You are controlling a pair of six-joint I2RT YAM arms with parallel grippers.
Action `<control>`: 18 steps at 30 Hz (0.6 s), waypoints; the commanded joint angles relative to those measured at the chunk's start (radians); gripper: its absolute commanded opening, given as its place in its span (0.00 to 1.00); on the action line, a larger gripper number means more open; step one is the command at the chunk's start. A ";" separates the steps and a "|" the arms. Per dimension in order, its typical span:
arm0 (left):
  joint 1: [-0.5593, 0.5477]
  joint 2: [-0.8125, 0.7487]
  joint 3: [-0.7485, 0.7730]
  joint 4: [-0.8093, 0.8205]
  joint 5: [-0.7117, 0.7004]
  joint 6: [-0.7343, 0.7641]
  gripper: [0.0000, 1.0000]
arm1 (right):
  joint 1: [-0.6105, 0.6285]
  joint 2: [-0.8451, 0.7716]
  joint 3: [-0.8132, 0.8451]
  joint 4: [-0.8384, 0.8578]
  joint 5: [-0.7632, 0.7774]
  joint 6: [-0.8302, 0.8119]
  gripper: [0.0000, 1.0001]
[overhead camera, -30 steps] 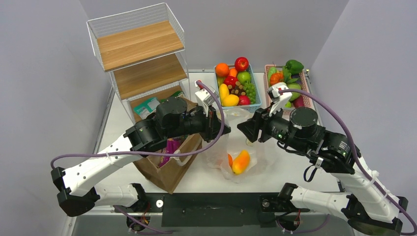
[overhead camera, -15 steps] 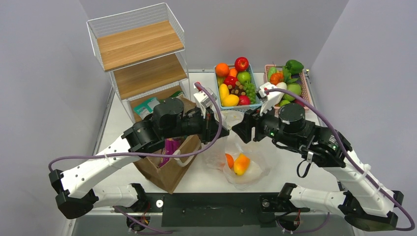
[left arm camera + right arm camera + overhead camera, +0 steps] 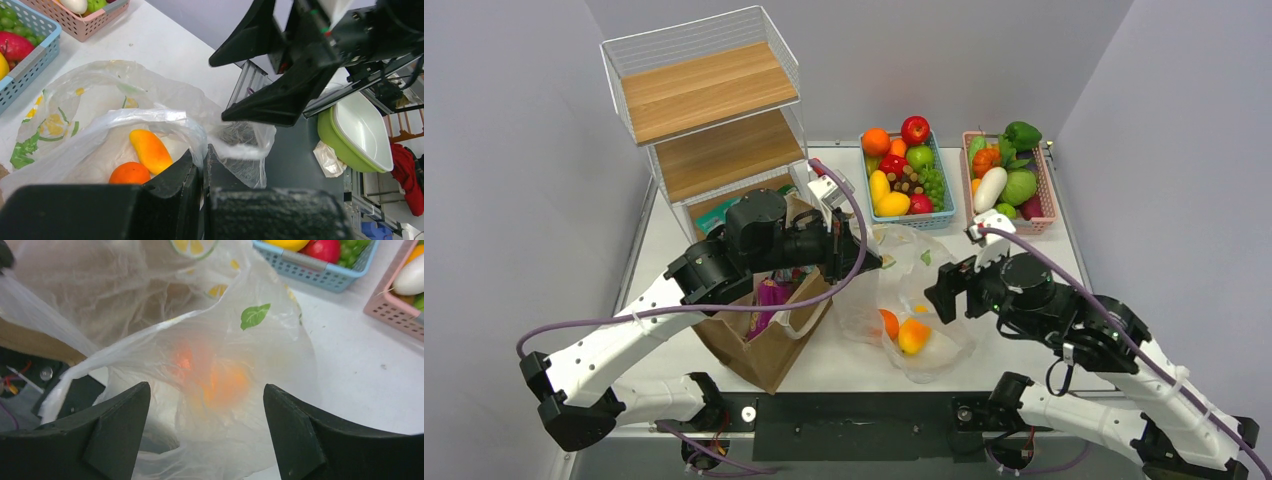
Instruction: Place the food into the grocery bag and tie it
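Midway through the packing, the grocery bag [image 3: 864,315] is seen lying crumpled near the middle of the table, with an orange fruit [image 3: 889,323] and a yellow fruit [image 3: 913,335] already lodged inside and touching each other. A fold of the bag's rim is pinched between the closed fingers of the left gripper [image 3: 202,160], while the right gripper [image 3: 206,400] is held above the bag with its fingers wide apart and nothing between them. The mouth is not yet tied, and a purple packet [image 3: 774,297] is left in the brown paper bag [image 3: 769,345] to the left. At the far edge, a blue basket [image 3: 914,220] is filled with fruit and a pink basket [image 3: 1014,228] with vegetables.
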 commanded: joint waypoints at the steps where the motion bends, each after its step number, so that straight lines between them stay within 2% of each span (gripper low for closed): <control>1: 0.016 -0.017 0.021 0.049 0.063 0.008 0.00 | -0.005 -0.027 -0.059 0.064 -0.094 -0.018 0.81; 4: 0.031 -0.015 0.020 0.053 0.098 0.008 0.00 | -0.006 -0.047 -0.109 0.106 -0.176 -0.041 0.87; 9: 0.050 -0.008 0.023 0.063 0.135 0.002 0.00 | -0.005 -0.043 -0.143 0.180 -0.271 -0.096 0.90; 14: 0.083 -0.014 0.026 0.068 0.178 -0.003 0.00 | -0.004 -0.019 -0.124 0.199 -0.287 -0.149 0.91; 18: 0.116 -0.020 0.047 0.043 0.183 0.002 0.00 | -0.003 -0.003 -0.073 0.187 -0.271 -0.113 0.88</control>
